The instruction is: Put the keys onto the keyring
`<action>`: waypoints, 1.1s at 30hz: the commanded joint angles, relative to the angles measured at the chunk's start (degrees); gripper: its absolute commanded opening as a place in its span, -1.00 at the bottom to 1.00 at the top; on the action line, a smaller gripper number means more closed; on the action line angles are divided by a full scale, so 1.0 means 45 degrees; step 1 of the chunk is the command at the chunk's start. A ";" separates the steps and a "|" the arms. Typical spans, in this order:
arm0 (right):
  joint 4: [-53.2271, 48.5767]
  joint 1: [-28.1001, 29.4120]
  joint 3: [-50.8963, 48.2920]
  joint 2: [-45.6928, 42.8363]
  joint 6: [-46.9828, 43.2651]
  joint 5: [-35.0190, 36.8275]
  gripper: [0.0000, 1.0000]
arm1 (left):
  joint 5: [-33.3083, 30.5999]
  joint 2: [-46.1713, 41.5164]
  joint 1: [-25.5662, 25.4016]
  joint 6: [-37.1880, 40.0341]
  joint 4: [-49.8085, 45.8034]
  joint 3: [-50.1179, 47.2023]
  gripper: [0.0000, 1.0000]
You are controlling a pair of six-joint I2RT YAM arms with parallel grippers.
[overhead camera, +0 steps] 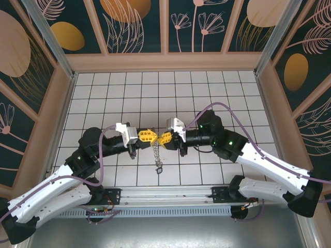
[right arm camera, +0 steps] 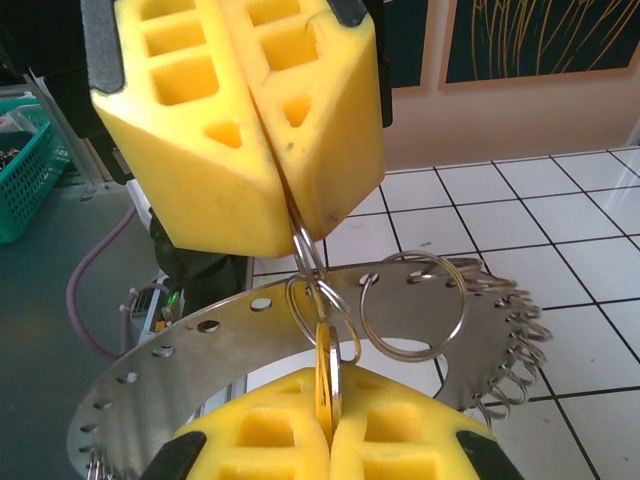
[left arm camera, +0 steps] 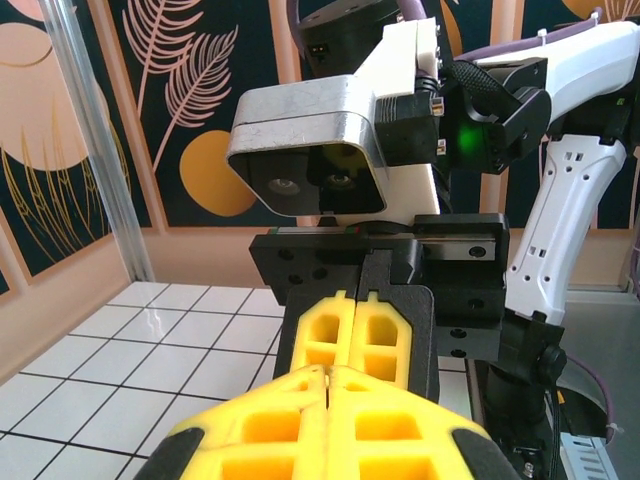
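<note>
Left pincer (right arm camera: 290, 210) clamps the keyring (right arm camera: 303, 258); right pincer (right arm camera: 328, 405) pinches a key (right arm camera: 324, 362), mostly hidden.

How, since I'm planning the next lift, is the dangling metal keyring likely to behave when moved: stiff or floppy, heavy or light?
Probably stiff: the keyring is a flat metal plate reaching out from where the left gripper and right gripper meet, though its small rings would likely swing. Likely has some weight, being a metal plate with wire rings. Smooth metal may slip from a pinch.

Lab cell: tiled floor (overhead camera: 155, 88), printed panels (overhead camera: 137, 26)
</note>
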 commanded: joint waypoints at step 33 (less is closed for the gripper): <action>-0.1629 -0.0075 0.0116 -0.1149 0.0108 0.1635 -0.11 | -0.0056 -0.0118 0.0018 0.0135 0.1107 0.0006 -1.00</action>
